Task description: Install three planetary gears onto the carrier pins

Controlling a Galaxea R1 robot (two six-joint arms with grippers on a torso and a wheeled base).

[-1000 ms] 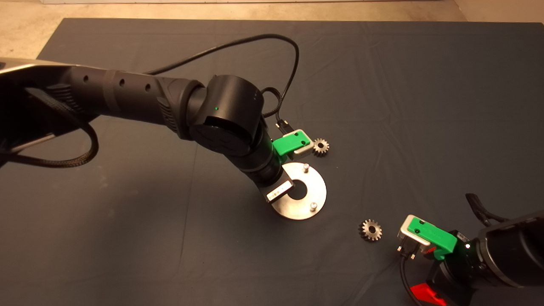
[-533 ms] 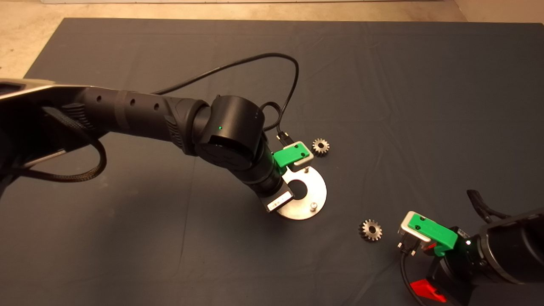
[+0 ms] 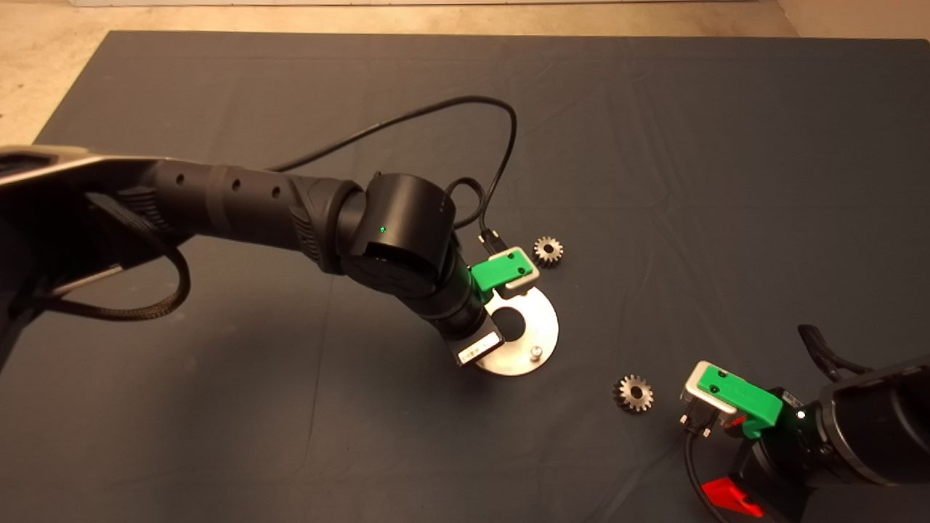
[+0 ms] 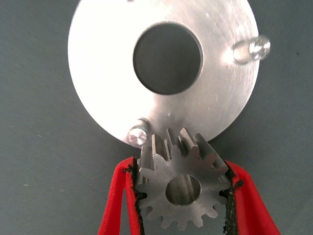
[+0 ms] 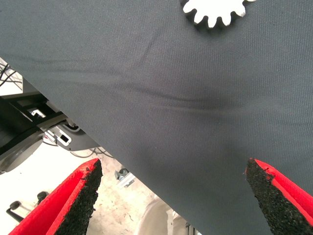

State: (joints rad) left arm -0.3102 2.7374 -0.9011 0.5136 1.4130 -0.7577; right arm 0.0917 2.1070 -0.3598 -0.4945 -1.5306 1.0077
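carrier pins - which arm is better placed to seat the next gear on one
Left. The left gripper is shut on a gear just short of a pin at the disc rim. The right gripper waits open and empty at the mat's lower right.

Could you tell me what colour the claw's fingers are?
Red, with black pads: the left claw's fingers show best in the left wrist view.

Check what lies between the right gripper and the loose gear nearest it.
Bare mat only, between right gripper and gear, per head and right wrist views.
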